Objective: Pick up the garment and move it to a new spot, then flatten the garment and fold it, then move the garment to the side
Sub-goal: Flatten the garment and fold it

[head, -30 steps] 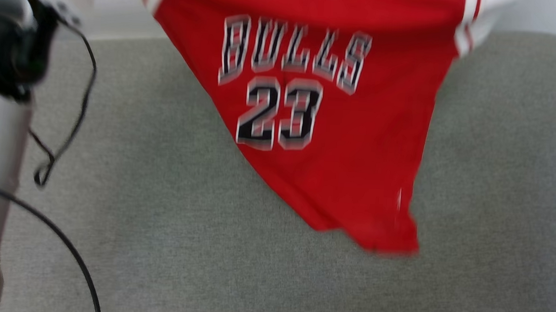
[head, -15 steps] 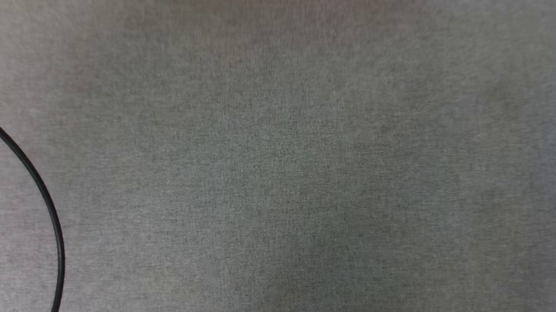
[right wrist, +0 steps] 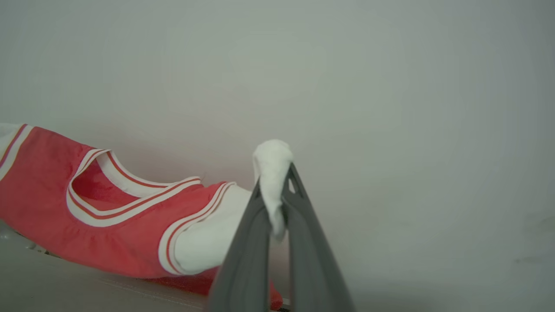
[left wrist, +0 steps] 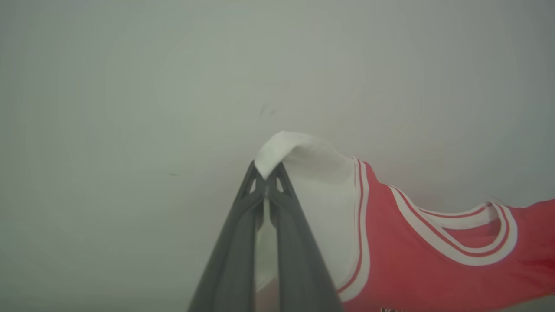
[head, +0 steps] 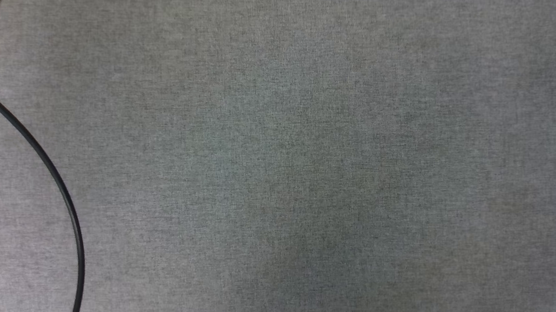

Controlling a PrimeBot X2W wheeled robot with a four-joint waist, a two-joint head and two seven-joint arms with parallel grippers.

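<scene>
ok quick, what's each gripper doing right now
Left gripper: shut, pinching a white part of the garment.
Right gripper: shut, pinching another white part of the garment.

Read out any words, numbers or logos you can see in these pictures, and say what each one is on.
No text can be read whole.
On the garment, a few white marks at the left wrist view's bottom edge: cut off, too small to read.
The grey surface and black cable bear no writing.
</scene>
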